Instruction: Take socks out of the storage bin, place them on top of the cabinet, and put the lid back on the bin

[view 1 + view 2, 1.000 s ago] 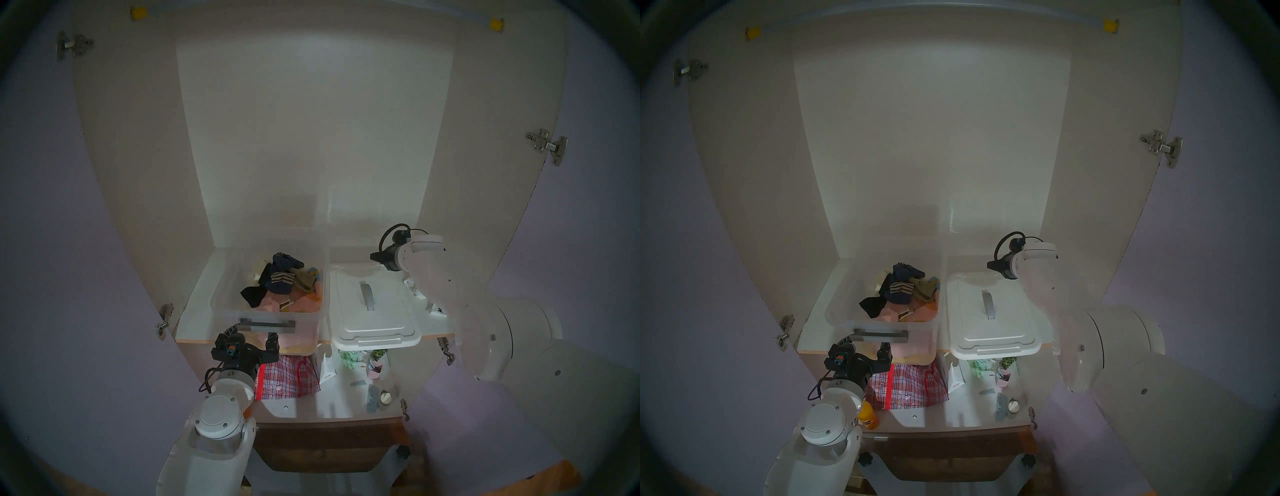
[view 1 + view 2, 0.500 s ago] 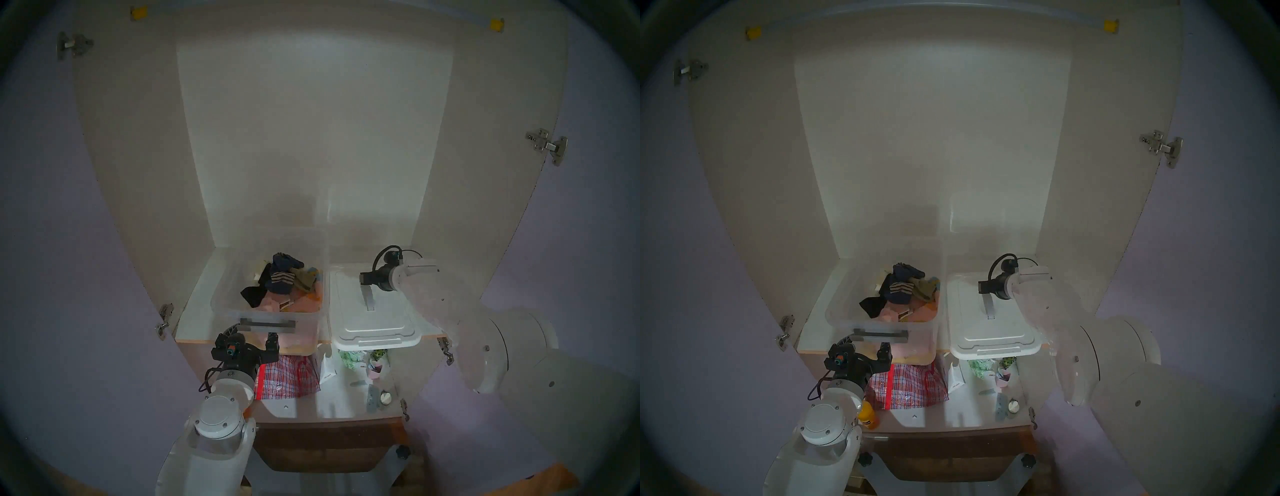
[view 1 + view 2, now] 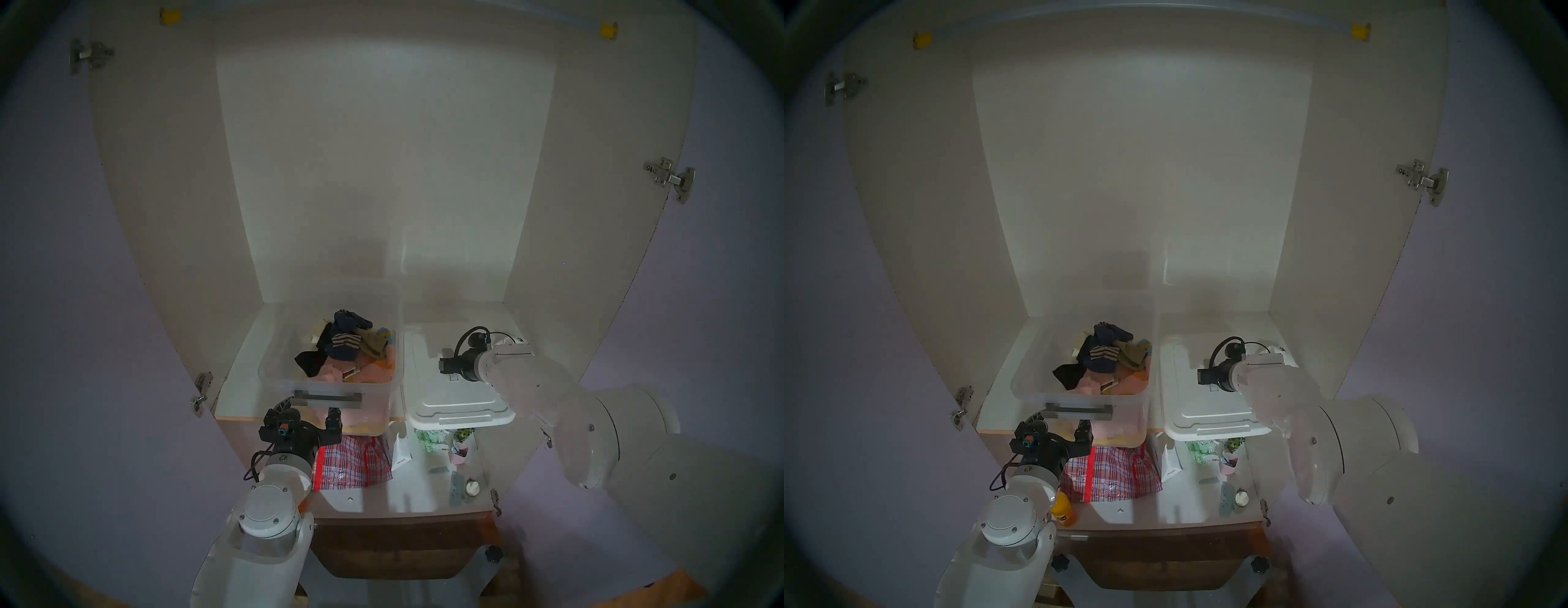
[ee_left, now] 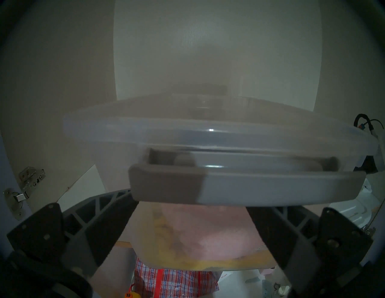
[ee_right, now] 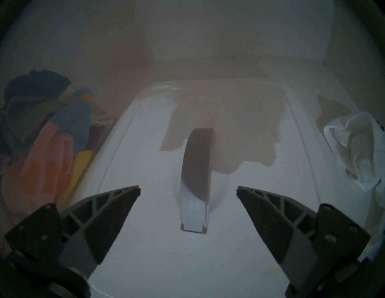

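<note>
The clear storage bin stands open on the cabinet shelf, holding a navy striped sock, a black sock and other clothes. The milky-white lid lies flat to its right. My right gripper is open, low over the lid, with the grey strap handle between its fingers, not touching. The white socks lie crumpled on the shelf right of the lid, mostly hidden by my right arm in the head views. My left gripper is open just below the bin's grey bar handle.
Both lilac doors stand open beside the shelf's tan front edge. The lid overhangs that edge. On the lower shelf are a red plaid bag, a yellow bottle and several small items.
My right arm has swung from the shelf's back right corner forward and down over the lid's handle. The white socks stay on the shelf. The left arm has not moved.
</note>
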You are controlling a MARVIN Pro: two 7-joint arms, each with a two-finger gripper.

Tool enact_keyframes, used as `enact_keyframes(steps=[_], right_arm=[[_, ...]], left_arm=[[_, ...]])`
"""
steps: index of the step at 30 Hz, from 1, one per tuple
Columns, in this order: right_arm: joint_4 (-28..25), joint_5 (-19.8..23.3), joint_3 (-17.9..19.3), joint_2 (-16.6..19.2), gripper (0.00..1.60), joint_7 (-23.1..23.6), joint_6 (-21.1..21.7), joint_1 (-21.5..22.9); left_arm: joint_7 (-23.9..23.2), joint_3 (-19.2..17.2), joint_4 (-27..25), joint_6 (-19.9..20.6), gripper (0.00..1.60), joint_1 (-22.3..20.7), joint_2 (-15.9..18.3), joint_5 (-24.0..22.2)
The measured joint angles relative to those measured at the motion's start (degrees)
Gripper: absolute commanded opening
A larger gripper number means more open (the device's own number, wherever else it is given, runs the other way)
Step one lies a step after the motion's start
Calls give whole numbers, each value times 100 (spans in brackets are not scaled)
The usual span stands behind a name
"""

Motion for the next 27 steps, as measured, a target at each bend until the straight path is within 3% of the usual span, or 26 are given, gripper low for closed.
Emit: enact_keyframes(steps=[4, 9, 11, 15, 21, 27], right_arm=[[16, 5, 38, 14, 33, -65, -53, -62], [51, 2, 64, 50, 18, -145, -82, -149], [75, -13, 51, 62, 33, -158, -54, -171], [124, -69, -9, 68, 36, -129, -10, -222], [87, -203, -261, 74, 24, 102, 168, -242], [-27, -433, -891, 83, 15, 954, 512, -185]], left_arm=[[10, 6, 2, 0, 160, -2, 3, -2], [25, 16, 2, 0, 160, -4, 13, -8], [28, 19, 2, 0, 160, -4, 18, -11], [33, 24, 1, 0, 160, -5, 27, -17], [40, 31, 0, 0, 160, -6, 38, -27], [47, 40, -1, 0, 160, -6, 54, -39]])
